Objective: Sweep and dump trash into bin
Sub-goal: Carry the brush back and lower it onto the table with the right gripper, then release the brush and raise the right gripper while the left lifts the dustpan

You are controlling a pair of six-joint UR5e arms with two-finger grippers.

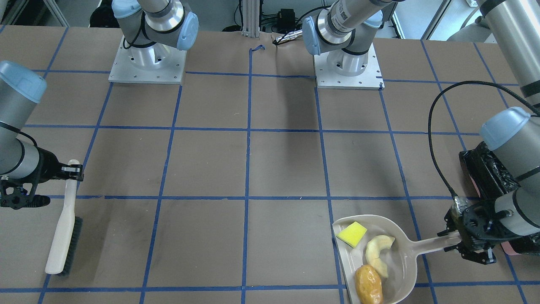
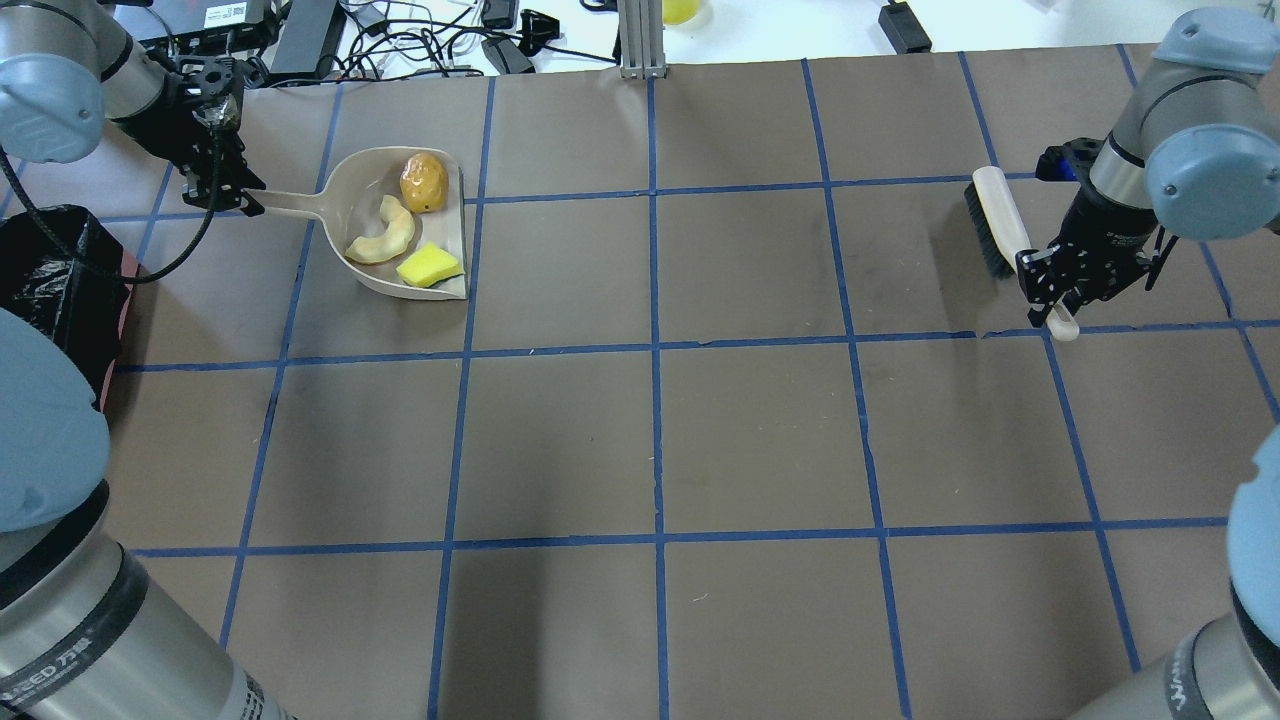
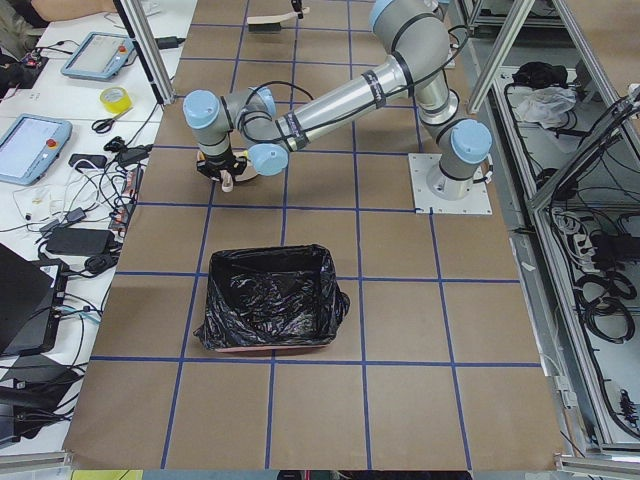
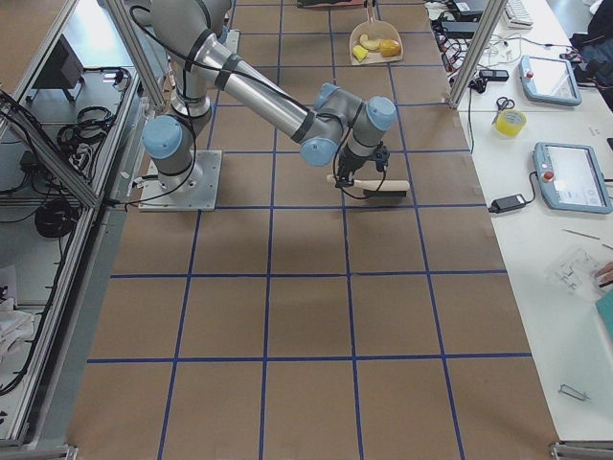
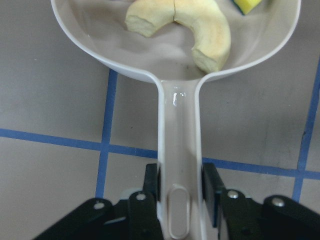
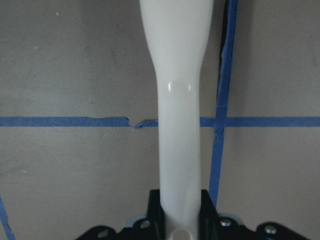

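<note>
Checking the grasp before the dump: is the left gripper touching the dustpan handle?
Touching. The left wrist view shows the left gripper with its jaws pressed against both sides of the dustpan handle, with no gap visible.

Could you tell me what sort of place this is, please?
Probably a robotics lab: two arms bolted to a tape-gridded table, teach pendants on a side bench, cables and aluminium framing around.

Bright, even overhead light; soft shadows on table [image 1: 295, 105]; glare on dustpan handle [image 5: 176, 97], bin [image 3: 230, 315] liner.
</note>
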